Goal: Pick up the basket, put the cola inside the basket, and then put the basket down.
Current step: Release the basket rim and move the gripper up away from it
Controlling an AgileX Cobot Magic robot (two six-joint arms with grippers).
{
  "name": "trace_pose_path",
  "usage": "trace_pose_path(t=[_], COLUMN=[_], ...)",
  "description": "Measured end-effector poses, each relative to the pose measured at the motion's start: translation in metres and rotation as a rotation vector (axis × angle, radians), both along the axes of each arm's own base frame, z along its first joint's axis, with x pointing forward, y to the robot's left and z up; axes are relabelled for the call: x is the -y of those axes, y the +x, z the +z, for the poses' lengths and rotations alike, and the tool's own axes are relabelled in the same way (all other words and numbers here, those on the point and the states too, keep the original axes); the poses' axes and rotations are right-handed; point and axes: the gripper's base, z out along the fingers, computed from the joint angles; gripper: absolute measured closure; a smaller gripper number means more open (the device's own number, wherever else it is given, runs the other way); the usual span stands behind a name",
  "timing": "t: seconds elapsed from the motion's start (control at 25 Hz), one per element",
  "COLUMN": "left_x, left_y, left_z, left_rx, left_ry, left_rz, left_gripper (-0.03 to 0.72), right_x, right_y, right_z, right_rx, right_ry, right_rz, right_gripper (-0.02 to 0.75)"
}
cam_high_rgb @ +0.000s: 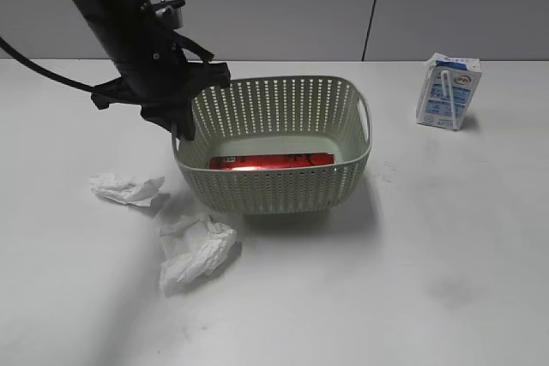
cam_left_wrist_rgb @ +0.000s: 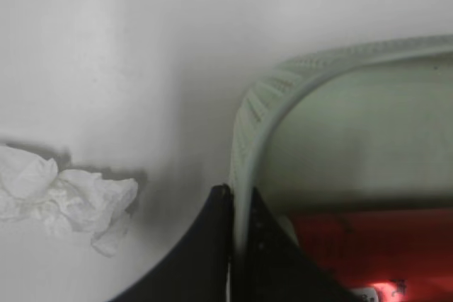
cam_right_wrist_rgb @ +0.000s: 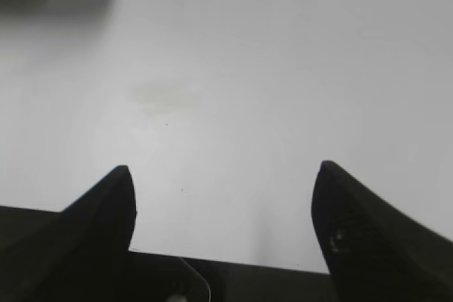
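Note:
The sage-green perforated basket (cam_high_rgb: 283,190) is held a little above the white table at the middle. The red cola can (cam_high_rgb: 271,161) lies on its side on the basket floor. My left gripper (cam_high_rgb: 182,129) is shut on the basket's left rim, one finger outside and one inside. In the left wrist view the fingers (cam_left_wrist_rgb: 239,199) pinch the rim (cam_left_wrist_rgb: 283,90), and the red cola (cam_left_wrist_rgb: 368,252) shows inside, blurred. My right gripper (cam_right_wrist_rgb: 223,178) is open and empty over bare table; it does not show in the exterior view.
A white-and-blue drink carton (cam_high_rgb: 448,90) stands at the back right. Two crumpled white tissues lie left of the basket, one (cam_high_rgb: 125,188) near the left wall and one (cam_high_rgb: 196,249) in front; one tissue (cam_left_wrist_rgb: 64,196) shows in the left wrist view.

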Motion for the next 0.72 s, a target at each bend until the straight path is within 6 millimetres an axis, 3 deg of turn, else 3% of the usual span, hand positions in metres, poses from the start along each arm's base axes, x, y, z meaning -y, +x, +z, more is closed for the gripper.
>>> trace_pose_path(t=[0.16, 0.4, 0.64, 0.72], left_x=[0.002, 0.003, 0.004, 0.004], left_y=[0.004, 0.01, 0.014, 0.014], left_z=[-0.016, -0.02, -0.031, -0.032], left_rx=[-0.022, 0.032, 0.024, 0.02], left_ry=[0.015, 0.009, 0.027, 0.024], left_rz=[-0.002, -0.004, -0.008, -0.005], left_gripper=[0.691, 0.691, 0.685, 0.643], right_x=[0.002, 0.004, 0.004, 0.004], right_y=[-0.028, -0.053, -0.057, -0.057], right_z=[-0.003, -0.009, -0.009, -0.009], right_rx=[0.183, 0.345, 0.375, 0.375], right_ry=[0.002, 0.016, 0.019, 0.019], right_rz=[0.01, 0.015, 0.016, 0.016], right_gripper=[0.155, 0.155, 0.156, 0.156])
